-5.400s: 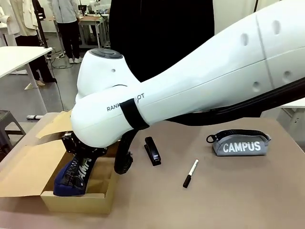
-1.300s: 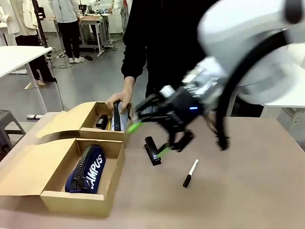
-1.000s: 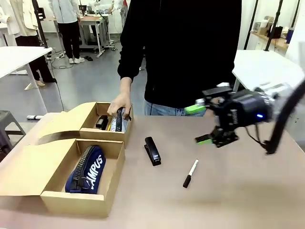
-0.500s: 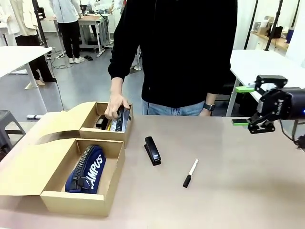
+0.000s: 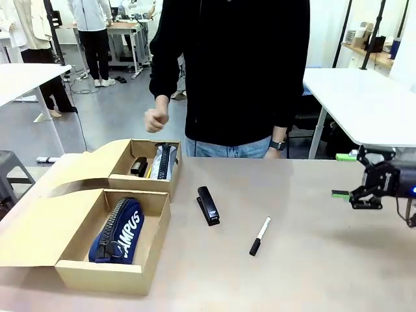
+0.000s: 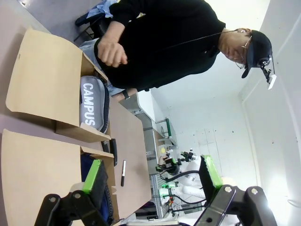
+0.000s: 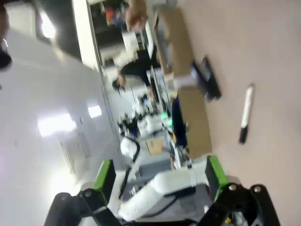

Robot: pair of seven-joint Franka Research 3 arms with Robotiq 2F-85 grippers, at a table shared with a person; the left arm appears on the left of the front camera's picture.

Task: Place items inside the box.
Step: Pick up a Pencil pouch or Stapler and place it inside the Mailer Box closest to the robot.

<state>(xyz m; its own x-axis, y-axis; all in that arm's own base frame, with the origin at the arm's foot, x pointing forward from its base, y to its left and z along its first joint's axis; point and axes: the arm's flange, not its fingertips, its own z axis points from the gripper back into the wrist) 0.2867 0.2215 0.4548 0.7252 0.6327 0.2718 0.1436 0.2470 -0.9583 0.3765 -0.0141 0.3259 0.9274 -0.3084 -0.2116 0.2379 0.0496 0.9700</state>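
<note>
The right gripper (image 5: 342, 175) hovers low, jaws spread and empty. The left gripper (image 6: 151, 172) gapes empty too. A person's hand (image 5: 156, 120) is fisted above the far box (image 5: 140, 184), which contains the grey pouch (image 5: 164, 162). The near box (image 5: 107, 276) contains the navy pouch (image 5: 123, 229). A stapler (image 5: 208, 205) and marker (image 5: 260, 236) lie between the boxes and the right gripper.

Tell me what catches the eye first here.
A navy zip pouch lettered CAMPUS lies in the near compartment of the open brown cardboard box at left. A black stapler and a white marker with black cap lie loose right of it, and the robot's right hand hangs open at the picture's right edge.
</note>
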